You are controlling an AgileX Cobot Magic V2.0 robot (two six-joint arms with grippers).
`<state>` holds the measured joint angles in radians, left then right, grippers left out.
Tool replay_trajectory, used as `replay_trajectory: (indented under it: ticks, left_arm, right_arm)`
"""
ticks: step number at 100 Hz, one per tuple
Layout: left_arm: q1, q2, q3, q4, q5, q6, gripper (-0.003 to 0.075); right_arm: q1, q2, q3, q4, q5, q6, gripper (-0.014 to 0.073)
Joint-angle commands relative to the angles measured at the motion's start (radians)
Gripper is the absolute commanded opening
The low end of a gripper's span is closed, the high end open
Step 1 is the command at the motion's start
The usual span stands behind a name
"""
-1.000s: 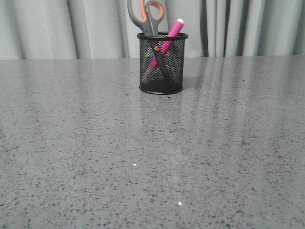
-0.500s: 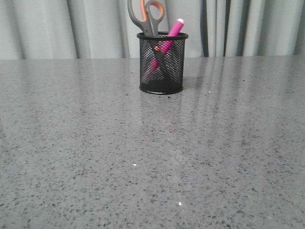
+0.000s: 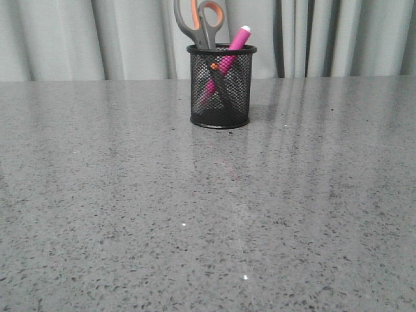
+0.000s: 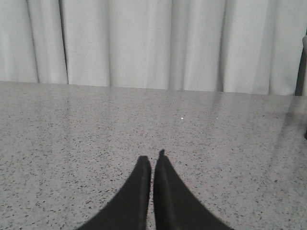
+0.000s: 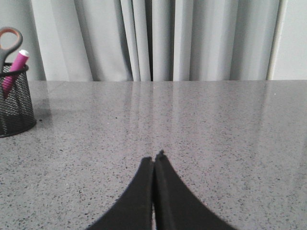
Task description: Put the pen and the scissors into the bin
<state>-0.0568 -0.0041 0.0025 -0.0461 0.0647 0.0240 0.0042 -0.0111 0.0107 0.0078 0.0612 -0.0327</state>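
The black mesh bin [image 3: 221,88] stands upright at the far middle of the table. Inside it the pink pen [image 3: 235,44] leans to the right, its white end above the rim. The scissors [image 3: 200,23] stand in the bin too, grey-and-orange handles sticking up. The right wrist view also shows the bin [image 5: 15,103] with the pen [image 5: 15,67] and a scissors handle [image 5: 9,40]. My left gripper [image 4: 152,159] is shut over bare table, nothing between its fingers. My right gripper [image 5: 154,158] is likewise shut and holds nothing. Neither gripper shows in the front view.
A grey speckled table [image 3: 208,214] fills the front view, with pale pleated curtains [image 3: 338,36] behind its far edge. A dark upright edge [image 4: 302,67] stands at the side of the left wrist view.
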Motion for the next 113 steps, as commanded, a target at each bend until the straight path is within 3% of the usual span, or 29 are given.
replay_trajectory:
  ticks: [1, 113]
  left_arm:
    - [0.003, -0.033, 0.043, -0.01, -0.078, -0.01, -0.0019]
    - [0.003, -0.033, 0.043, -0.01, -0.078, -0.01, -0.0019]
  right_arm:
    - [-0.005, -0.019, 0.014, 0.005, -0.061, -0.042, -0.0069]
    - [-0.024, -0.019, 0.014, -0.008, -0.061, -0.069, -0.0069]
